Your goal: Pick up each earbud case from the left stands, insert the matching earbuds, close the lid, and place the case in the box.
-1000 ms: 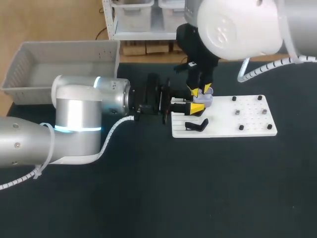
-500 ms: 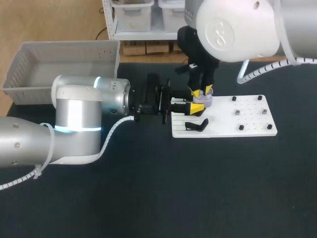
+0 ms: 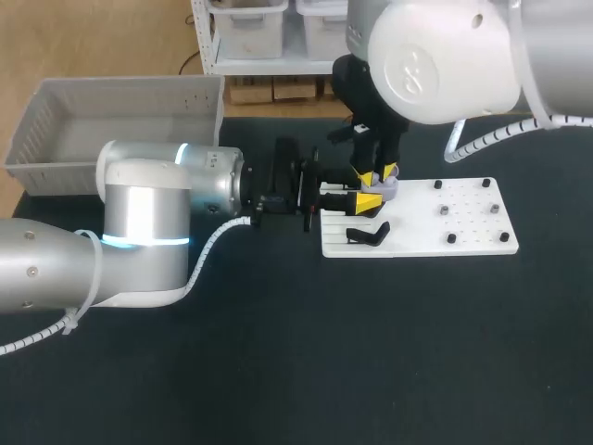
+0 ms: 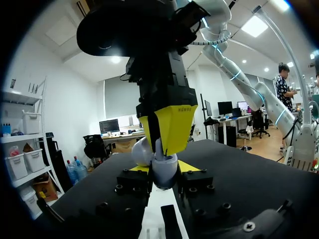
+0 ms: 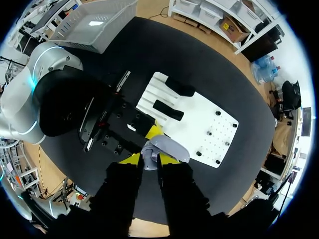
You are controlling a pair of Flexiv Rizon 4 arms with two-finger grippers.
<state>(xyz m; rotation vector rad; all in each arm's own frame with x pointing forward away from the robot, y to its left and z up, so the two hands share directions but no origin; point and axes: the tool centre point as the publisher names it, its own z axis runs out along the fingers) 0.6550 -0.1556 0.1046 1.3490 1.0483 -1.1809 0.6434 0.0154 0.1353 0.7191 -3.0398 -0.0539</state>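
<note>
Across the wide black table (image 3: 278,371) my 2 arms take up most of what I can see. The left arm (image 3: 148,232) lies low across the table from the left, and the right arm (image 3: 435,56) comes down from above the far edge. Its bulky white joint blocks much of the overhead view there. A large grey plastic basket (image 3: 120,85) sits at the far left corner, well apart from the work. To the right of the middle lies a flat white board (image 3: 463,243), slotted at its left end and dotted with small black pegs (image 3: 451,238) on its right half. On the slotted end, the right wrist view shows 2 black stands (image 5: 167,110) lying near each other. The left gripper (image 4: 163,172) reaches over that end of the board and is clamped on the small rounded lavender earbud case (image 4: 164,174), a yellow tip touching it on either side, lid tipped back. The right gripper (image 5: 149,159) hangs directly above the case, right at it, and hides its top from overhead. I cannot tell whether it grips anything.
</note>
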